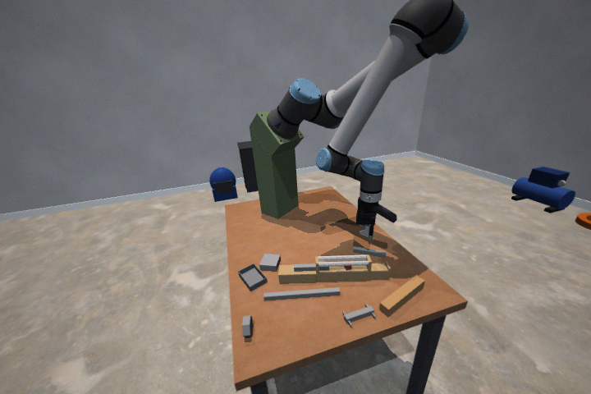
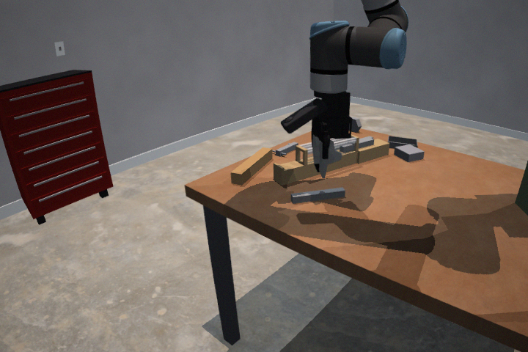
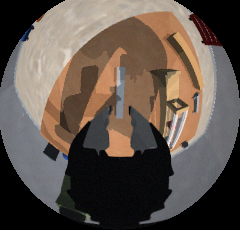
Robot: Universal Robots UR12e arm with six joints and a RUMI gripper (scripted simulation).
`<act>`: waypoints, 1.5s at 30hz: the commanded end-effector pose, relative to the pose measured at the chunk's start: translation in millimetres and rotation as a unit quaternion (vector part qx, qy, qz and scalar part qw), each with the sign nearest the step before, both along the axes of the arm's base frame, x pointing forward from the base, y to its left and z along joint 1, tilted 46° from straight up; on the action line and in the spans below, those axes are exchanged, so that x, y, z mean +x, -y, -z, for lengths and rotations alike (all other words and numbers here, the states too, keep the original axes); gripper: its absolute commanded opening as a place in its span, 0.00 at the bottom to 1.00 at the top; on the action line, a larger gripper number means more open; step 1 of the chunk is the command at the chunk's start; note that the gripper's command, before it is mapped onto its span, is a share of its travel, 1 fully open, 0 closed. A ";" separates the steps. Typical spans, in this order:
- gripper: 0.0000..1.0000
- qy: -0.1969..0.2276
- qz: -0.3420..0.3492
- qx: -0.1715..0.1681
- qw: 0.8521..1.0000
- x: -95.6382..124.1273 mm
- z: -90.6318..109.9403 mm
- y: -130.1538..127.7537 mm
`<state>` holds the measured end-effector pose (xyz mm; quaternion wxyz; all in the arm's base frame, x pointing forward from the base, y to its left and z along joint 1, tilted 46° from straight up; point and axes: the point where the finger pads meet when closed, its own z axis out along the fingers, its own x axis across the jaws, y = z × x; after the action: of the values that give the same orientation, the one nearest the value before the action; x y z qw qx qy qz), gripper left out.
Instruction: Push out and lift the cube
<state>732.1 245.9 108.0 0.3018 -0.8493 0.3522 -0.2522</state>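
Note:
The wooden channel lies across the table with two grey rails on its roof. The small dark red cube sits inside it, seen between the rails in the top view. A short grey bar lies flat on the table behind the channel. My gripper points straight down a little above this bar, lined up over it. Its fingers stand a narrow gap apart with nothing between them.
A long grey bar, a wooden block, a grey H-shaped piece, a grey tray, a grey block and a small grey block lie around. The green arm pedestal stands at the back.

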 end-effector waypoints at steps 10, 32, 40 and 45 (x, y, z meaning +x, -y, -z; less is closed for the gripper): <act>0.22 0.001 0.000 0.000 1.000 27.4 27.5 -13.7; 0.22 0.001 0.000 0.000 1.000 43.5 44.8 -22.0; 0.22 0.001 0.000 0.000 1.000 43.5 44.8 -22.0; 0.22 0.001 0.000 0.000 1.000 43.5 44.8 -22.0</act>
<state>775.6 267.9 62.8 0.3019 -0.8490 0.3523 -0.2528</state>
